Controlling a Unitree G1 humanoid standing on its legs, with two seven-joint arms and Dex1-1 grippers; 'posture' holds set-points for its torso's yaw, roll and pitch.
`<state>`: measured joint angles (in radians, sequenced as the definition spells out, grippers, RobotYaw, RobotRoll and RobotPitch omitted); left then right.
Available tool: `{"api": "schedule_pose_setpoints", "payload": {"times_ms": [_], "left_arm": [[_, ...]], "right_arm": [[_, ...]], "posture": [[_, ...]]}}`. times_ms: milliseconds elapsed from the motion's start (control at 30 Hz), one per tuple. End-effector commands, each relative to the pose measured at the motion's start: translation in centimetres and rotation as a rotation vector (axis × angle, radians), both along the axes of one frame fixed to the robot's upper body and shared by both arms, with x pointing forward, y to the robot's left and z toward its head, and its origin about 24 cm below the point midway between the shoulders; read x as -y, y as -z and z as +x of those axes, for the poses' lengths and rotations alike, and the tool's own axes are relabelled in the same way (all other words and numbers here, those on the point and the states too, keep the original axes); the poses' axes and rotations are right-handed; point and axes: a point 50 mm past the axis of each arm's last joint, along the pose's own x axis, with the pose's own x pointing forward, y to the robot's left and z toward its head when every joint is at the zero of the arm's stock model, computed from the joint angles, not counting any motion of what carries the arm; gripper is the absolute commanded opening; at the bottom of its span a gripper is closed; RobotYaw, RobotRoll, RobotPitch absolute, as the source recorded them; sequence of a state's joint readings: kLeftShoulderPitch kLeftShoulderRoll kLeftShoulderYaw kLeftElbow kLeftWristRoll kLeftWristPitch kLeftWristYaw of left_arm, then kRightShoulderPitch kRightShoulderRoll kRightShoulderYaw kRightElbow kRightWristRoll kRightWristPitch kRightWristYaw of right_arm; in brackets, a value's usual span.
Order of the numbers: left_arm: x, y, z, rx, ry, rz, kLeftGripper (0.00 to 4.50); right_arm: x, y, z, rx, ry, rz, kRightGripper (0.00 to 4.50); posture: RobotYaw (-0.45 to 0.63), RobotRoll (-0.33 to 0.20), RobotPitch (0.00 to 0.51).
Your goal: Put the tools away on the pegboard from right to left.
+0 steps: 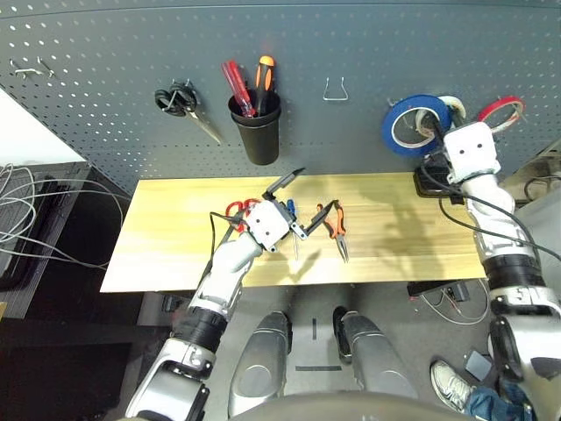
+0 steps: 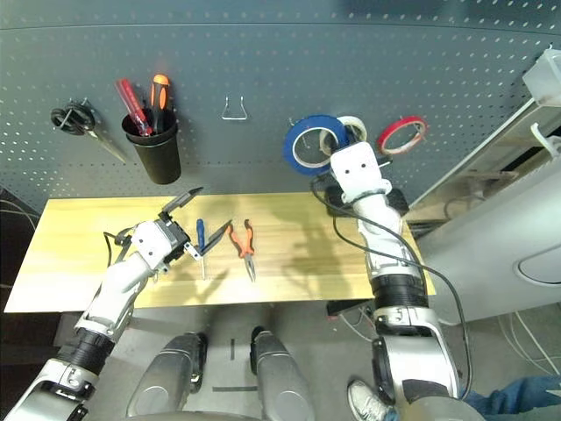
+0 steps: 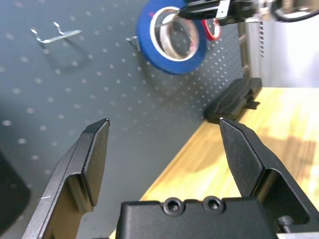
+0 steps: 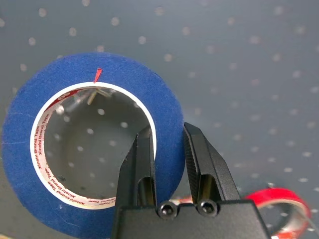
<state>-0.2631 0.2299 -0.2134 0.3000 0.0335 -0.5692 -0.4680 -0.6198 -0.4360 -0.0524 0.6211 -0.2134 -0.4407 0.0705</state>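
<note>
Your right hand (image 4: 167,149) is clamped on the blue tape ring (image 4: 89,144), held up against the pegboard (image 1: 351,44) above the counter's far right corner. Seat its opening fully over a hook before releasing. Your left hand (image 3: 164,149) stands spread apart.

Pale wood worktop (image 1: 386,250) below the pegboard. Lying on it near the middle: red scissors (image 1: 237,210), blue screwdriver (image 2: 201,237), pliers (image 1: 337,226). Black block (image 1: 429,181) at right rear.

Light wooden table (image 1: 175,254) against a wall, loose cables (image 1: 26,206) beside
</note>
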Motion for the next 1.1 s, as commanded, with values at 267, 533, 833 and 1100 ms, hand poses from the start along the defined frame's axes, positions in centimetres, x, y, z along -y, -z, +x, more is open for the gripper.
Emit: {"api": "schedule_pose_setpoints", "payload": {"times_ms": [267,533,833,1100], "left_arm": [[0.1,0.0,-0.4,-0.029,0.012,-0.019,4.50],[-0.3,0.5,-0.1,-0.068,-0.012,0.017,4.50],[-0.6,3.0,1.1,-0.256,-0.103,0.172,4.50],[-1.1,3.6,1.6,-0.338,-0.165,0.205,4.50]], "right_arm": [[0.0,1.4,-1.2,0.002,-0.041,0.019,2.07],[-0.4,2.4,-5.8,-0.004,-0.161,-0.027,4.47],[-1.6,8.4,-6.4,-0.402,-0.217,0.054,4.47],[-4.4,10.5,-3.1,-0.641,-0.163,0.275,4.47]], "posture": [[0.11,0.000,0.205],[0.09,0.000,0.214],[0.08,0.000,0.213],[0.10,0.000,0.216]]}}
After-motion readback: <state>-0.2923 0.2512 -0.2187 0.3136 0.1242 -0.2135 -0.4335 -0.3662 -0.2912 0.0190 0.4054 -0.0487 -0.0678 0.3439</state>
